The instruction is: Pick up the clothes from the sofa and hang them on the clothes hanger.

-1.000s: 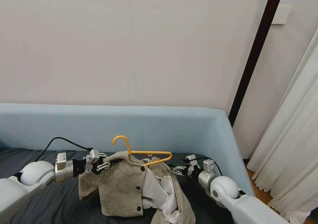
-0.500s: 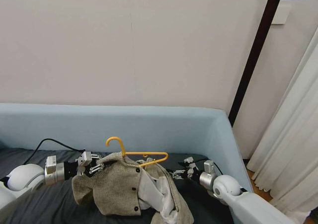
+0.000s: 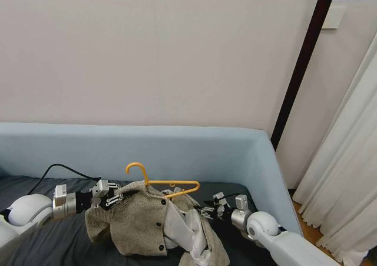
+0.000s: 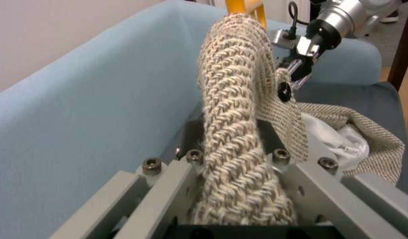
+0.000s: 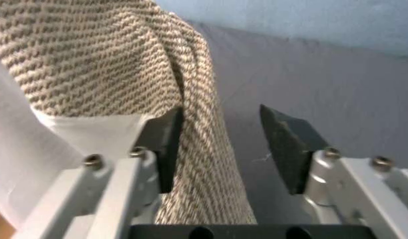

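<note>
— Cardigan (image 3: 141, 225) on the sofa (image 3: 177, 151): oatmeal knit, dark buttons, slumped on the dark seat against the blue backrest. A yellow hanger (image 3: 171, 186) pokes out at the collar and seems to be threaded into only one shoulder. Some white cloth (image 3: 187, 230) spills from inside it.

— How would it handle, do you reckon?

— Soft and floppy, I'd say, and light enough. It's a loose, chunky weave, so it should stretch and sag rather than slip. A lopsided tug might pull it off the hanger. Best taken at the shoulders, or by the hanger itself.

— And the arms?

— Left gripper (image 3: 109, 196) is at the shoulder on its own side, fingers (image 4: 160, 186) pinching a thick roll of knit. Right gripper (image 3: 209, 208) sits low on the other side, by the front edge. Its fingers (image 5: 165, 144) are spread, with a fold of knit lying in the gap. The fold is against one pad and isn't clamped.

— Any brand or label?

— None I can read. There's a small tag on the white cloth, but its print is too small.
</note>
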Available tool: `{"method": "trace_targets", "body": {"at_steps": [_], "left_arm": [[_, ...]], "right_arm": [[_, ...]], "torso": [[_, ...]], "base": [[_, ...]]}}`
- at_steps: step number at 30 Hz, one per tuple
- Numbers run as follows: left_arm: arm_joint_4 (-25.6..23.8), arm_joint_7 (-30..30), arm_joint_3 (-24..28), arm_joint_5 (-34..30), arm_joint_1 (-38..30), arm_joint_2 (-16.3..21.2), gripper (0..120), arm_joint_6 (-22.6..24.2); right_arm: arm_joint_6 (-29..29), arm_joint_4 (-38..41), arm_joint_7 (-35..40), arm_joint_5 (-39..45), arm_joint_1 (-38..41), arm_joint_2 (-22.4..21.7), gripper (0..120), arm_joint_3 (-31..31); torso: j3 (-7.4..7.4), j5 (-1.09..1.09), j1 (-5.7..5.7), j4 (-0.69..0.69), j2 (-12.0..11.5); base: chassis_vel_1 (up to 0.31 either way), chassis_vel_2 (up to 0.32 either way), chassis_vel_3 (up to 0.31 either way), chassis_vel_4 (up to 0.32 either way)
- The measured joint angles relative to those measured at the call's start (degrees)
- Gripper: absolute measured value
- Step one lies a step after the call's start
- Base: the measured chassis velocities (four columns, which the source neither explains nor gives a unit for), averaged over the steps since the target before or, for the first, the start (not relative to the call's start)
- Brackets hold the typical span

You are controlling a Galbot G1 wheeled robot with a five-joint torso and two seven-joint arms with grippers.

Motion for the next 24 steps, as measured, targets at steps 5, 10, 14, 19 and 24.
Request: {"method": "trace_targets", "body": {"at_steps": [5, 10, 14, 19, 24], "left_arm": [[-0.1, 0.0, 0.0, 0.0, 0.0, 0.0, 8, 0.0], [-0.1, 0.1, -0.1, 0.0, 0.1, 0.1, 8, 0.0], [-0.1, 0.1, -0.2, 0.1, 0.3, 0.1, 8, -0.1], [0.0, 0.1, -0.2, 0.2, 0.2, 0.1, 8, -0.1], [0.3, 0.6, -0.5, 0.4, 0.3, 0.3, 8, -0.4]], "right_arm": [[-0.4, 0.2, -0.4, 0.0, -0.2, 0.0, 27, -0.1], [-0.6, 0.5, -0.9, 0.0, -0.6, -0.1, 10, -0.2], [-0.3, 0.8, -1.0, 0.0, -1.0, -0.1, 0, -0.2], [0.4, 1.0, -1.0, 0.6, -1.2, -0.2, 0, 0.3], [0.7, 1.5, -0.5, 1.4, -1.5, -0.7, 0, 1.5]], "torso": [[0.0, 0.0, 0.0, 0.0, 0.0], [0.0, 0.0, 0.0, 0.0, 0.0], [0.0, 0.0, 0.0, 0.0, 0.0], [0.0, 0.0, 0.0, 0.0, 0.0], [0.0, 0.0, 0.0, 0.0, 0.0]], "base": [[0.0, 0.0, 0.0, 0.0], [0.0, 0.0, 0.0, 0.0], [0.0, 0.0, 0.0, 0.0], [0.0, 0.0, 0.0, 0.0], [0.0, 0.0, 0.0, 0.0]]}}
